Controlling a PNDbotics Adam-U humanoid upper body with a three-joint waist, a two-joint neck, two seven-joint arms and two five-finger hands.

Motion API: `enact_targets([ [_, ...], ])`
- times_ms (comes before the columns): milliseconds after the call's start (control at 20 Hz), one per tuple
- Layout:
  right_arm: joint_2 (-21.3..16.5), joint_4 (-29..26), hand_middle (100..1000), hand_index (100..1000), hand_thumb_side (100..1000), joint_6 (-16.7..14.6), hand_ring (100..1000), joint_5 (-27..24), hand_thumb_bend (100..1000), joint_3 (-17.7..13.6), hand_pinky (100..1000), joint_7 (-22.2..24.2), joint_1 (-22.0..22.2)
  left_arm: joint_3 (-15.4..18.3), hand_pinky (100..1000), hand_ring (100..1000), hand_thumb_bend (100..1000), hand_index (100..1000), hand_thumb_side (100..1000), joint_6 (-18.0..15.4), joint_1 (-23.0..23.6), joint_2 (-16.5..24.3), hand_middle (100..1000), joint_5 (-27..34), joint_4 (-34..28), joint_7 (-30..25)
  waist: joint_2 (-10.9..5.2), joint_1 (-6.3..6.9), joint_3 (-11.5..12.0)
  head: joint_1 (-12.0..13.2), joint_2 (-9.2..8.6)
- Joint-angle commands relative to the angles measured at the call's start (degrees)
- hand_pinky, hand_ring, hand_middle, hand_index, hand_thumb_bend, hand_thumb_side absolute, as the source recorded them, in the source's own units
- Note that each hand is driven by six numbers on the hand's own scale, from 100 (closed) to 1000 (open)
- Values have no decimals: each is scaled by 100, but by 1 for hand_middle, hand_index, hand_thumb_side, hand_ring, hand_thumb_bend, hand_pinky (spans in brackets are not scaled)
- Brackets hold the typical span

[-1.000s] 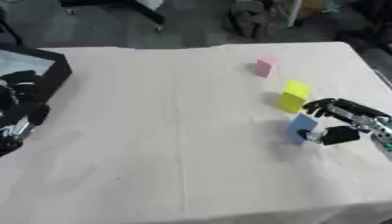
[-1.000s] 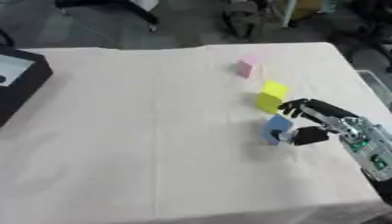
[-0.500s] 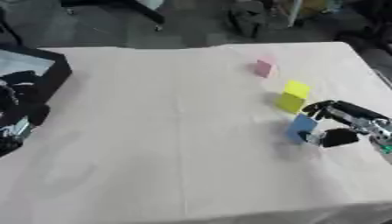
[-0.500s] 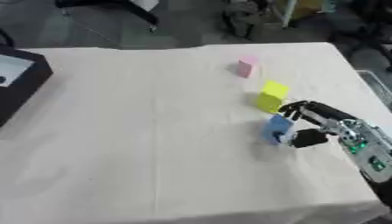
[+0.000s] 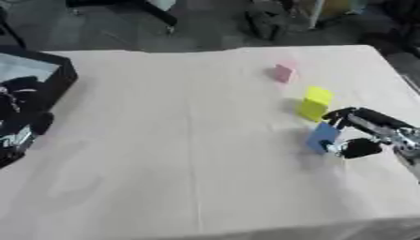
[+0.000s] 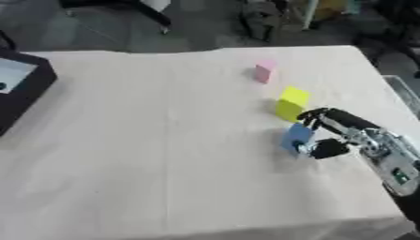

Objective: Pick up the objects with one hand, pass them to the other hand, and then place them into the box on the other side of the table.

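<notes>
Vs 1 s ago: little change. My right hand (image 6: 341,136) is at the same spot by the blue block (image 6: 296,137), and the fingers look curled a bit tighter round it; block hasn't left the table (image 5: 180,140). Yellow block (image 5: 315,103) and pink block (image 5: 284,73) unchanged.

View diffs: left eye shows my left hand (image 5: 20,119) at the view's left edge, beside the black box (image 5: 51,79), resting w/ fingers relaxed, holding nothing. Right eye doesn't show that hand at all, only a corner of the box. Right eye gives more of the right forearm, silver w/ a green spot near the wrist, running off the lower right.

Right hand pose: comes in from the right edge, fingers arched over the top and far side of the blue block, thumb tip against its near lower corner, so it's pinching the block. Block stands on the table at the right side, just this side of the yellow one, pink further back. Box is on the far left of the table, well apart from all three.
</notes>
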Motion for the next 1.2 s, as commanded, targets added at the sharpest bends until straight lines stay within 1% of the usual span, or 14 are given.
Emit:
enact_targets([
  [50,-113,-1,733,883,457,-5,741,70,253,-12,803,-28,-83,44,739,747,553,850,603,0,-53,44,751,-13,-60,26,-57,7,0,22,-13],
  [400,-85,132,723,879,434,-140,738,108,234,-51,802,-10,-92,44,738,746,557,850,602,7,-50,45,750,-17,-66,39,-62,11,-9,23,-13],
  [500,-85,146,711,875,422,-156,734,116,212,-58,800,-28,-94,44,738,746,558,850,602,9,-47,43,750,-17,-66,41,-61,10,-12,25,-13],
  [650,-82,148,691,860,380,-164,721,123,200,-72,795,-110,-92,46,737,746,559,849,602,12,-44,42,749,-19,-66,46,-61,10,-13,27,-13],
  [750,-85,141,670,846,333,-166,713,149,166,-78,791,-197,-93,47,737,745,560,849,602,14,-42,43,749,-18,-68,52,-60,9,-13,28,-13],
  [800,-84,138,662,841,317,-168,708,165,155,-81,789,-242,-94,49,737,745,560,849,602,16,-41,44,749,-18,-67,55,-60,10,-13,28,-13],
  [850,-81,131,642,829,280,-170,698,178,127,-87,786,-300,-95,51,737,745,560,849,602,18,-40,44,749,-17,-67,58,-60,9,-13,29,-13],
  [900,-87,106,624,816,261,-175,685,191,122,-96,783,-380,-67,53,737,745,561,849,602,19,-39,44,749,-17,-68,63,-59,9,-15,33,-13],
  [950,-98,56,614,806,268,-175,677,205,100,-112,780,-486,-19,55,736,745,561,849,602,20,-40,44,748,-16,-69,67,-58,8,-15,35,-13],
  [1000,-103,13,603,799,251,-166,672,218,100,-126,777,-598,14,56,736,744,562,849,602,22,-40,44,748,-16,-69,70,-58,7,-16,37,-13],
  [1050,-104,-27,592,789,216,-155,663,222,104,-139,773,-716,34,57,736,744,562,849,602,24,-40,44,748,-15,-69,74,-58,6,-17,39,-13],
  [1200,-84,-175,571,769,179,-138,644,165,100,-171,767,-1065,48,58,736,744,563,848,604,32,-36,50,747,-13,-62,80,-59,5,-22,45,-13],
])
